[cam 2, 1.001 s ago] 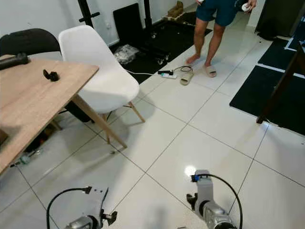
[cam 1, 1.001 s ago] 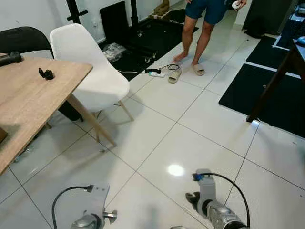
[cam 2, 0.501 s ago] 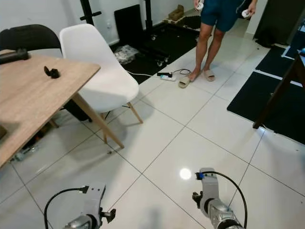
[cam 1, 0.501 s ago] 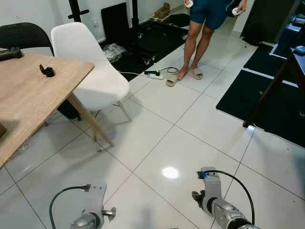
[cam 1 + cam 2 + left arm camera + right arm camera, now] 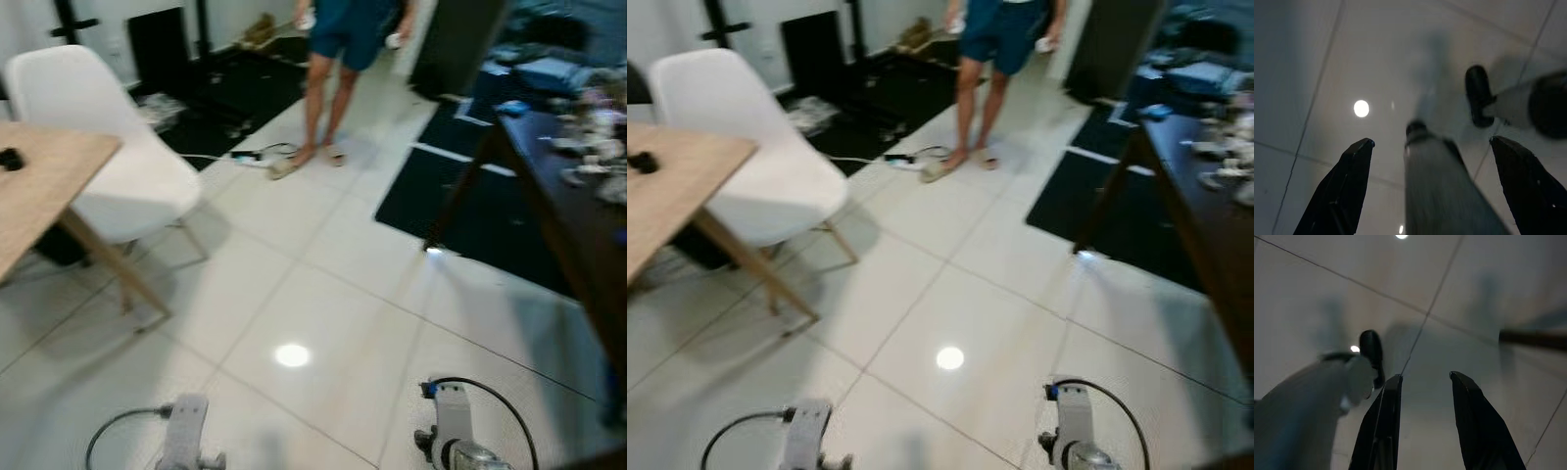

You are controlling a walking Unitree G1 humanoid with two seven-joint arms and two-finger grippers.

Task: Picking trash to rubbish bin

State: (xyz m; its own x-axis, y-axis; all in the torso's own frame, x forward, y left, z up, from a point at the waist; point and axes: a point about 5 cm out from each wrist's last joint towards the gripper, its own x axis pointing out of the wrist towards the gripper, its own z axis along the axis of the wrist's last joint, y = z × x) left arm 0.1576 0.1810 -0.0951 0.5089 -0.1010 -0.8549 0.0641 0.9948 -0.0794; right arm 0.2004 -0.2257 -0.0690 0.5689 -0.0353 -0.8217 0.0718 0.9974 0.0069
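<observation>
Both arms hang low over the white tiled floor (image 5: 323,294). The left gripper (image 5: 1432,147) has its fingers spread wide apart with nothing between them; the right gripper (image 5: 1425,382) has its fingers a little apart, also holding nothing. I cannot make out any trash or bin near either gripper. On the left stand a wooden table (image 5: 666,196) and a white chair (image 5: 745,166). A dark table (image 5: 1205,186) with blurred clutter is on the right. Far ahead a person (image 5: 999,59) stands beside black mats (image 5: 1097,196).
</observation>
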